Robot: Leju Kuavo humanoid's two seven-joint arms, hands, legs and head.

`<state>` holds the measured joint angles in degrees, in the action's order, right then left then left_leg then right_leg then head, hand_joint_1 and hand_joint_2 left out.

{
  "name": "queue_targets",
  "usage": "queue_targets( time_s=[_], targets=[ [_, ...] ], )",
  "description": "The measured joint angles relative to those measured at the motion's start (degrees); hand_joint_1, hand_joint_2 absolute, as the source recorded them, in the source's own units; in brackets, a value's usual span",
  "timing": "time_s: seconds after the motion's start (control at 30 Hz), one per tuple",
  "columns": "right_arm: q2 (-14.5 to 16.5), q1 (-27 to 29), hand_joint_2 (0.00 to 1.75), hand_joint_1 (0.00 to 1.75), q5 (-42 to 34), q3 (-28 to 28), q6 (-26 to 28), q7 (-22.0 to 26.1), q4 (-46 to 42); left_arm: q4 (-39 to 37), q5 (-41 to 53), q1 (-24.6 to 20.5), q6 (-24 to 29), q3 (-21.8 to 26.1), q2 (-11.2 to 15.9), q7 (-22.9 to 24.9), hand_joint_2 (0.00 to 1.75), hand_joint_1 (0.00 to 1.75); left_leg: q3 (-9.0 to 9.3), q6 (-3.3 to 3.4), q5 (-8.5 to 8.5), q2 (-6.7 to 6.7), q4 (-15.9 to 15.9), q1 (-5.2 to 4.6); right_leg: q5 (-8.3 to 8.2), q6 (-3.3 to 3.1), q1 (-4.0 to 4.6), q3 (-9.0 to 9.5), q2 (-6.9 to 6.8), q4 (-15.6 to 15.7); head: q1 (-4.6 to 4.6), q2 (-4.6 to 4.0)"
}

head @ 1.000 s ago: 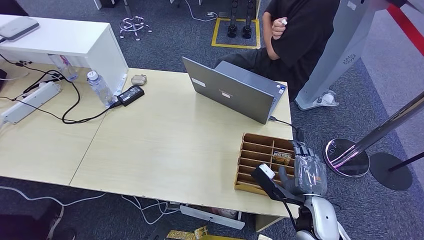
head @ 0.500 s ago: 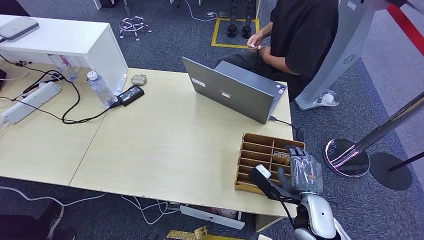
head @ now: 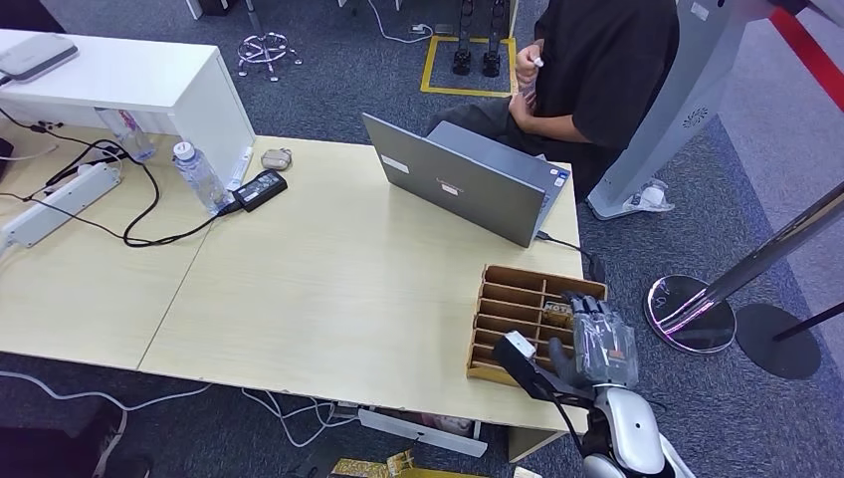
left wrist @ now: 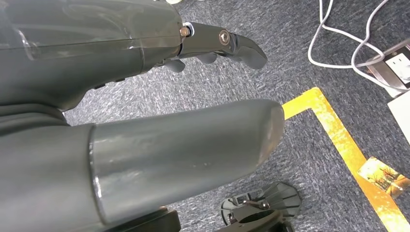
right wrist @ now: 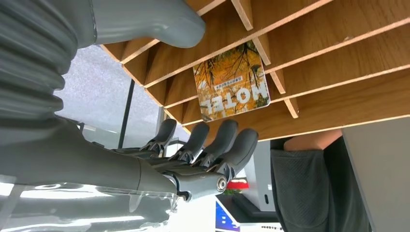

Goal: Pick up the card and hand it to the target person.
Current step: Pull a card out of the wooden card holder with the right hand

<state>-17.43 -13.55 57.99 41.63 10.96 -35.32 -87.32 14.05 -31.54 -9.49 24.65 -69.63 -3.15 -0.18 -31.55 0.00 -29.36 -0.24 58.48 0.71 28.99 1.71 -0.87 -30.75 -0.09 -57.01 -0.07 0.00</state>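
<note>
Reach-and-grasp step, card not yet picked. Card [right wrist: 232,81] lying flat on top of the dividers of the wooden tray [head: 503,289], right-hand column, about mid-depth; "HOTEL" print and autumn-tree picture readable in right wrist view. Tray sitting at roughly 4 o'clock on the bench [head: 328,289], near the front right corner.

Right robot hand [head: 600,339] poised over the tray's right edge, at 3 o'clock of the card. Fingers [right wrist: 227,140] extended and apart, thumb [right wrist: 145,19] spread off to the other side, nothing between them: released, no contact with the card visible.

Left robot hand [left wrist: 145,96] hanging low over grey carpet, fingers loosely extended, nothing held.

Next move, as a judgement: bring fingertips down to the card and pinch it or slide it along the divider edges. Thin flat card on top of the dividers, so likely awkward; edge lift probably needed before a pinch.

Target person [head: 597,70] seated at 12 o'clock behind the laptop [head: 468,179], well apart from the tray. Handover calling for a long forward reach once the card is held.
</note>
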Motion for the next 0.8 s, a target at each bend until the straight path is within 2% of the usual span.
queue_targets(
  time_s=[0.8],
  targets=[
    [0.0, -0.1, 1.75, 0.75, -0.8, 0.9, 0.8, 0.4, 1.0, 0.0, 0.0, -0.2, 0.0, 0.0, 0.0, 0.2, 0.0, 0.0, 0.0, 0.0, 0.0, 0.0, 0.0, 0.0, 0.0, 0.0, 0.0, 0.0, 0.0, 0.0, 0.0, 0.0]
  ],
)
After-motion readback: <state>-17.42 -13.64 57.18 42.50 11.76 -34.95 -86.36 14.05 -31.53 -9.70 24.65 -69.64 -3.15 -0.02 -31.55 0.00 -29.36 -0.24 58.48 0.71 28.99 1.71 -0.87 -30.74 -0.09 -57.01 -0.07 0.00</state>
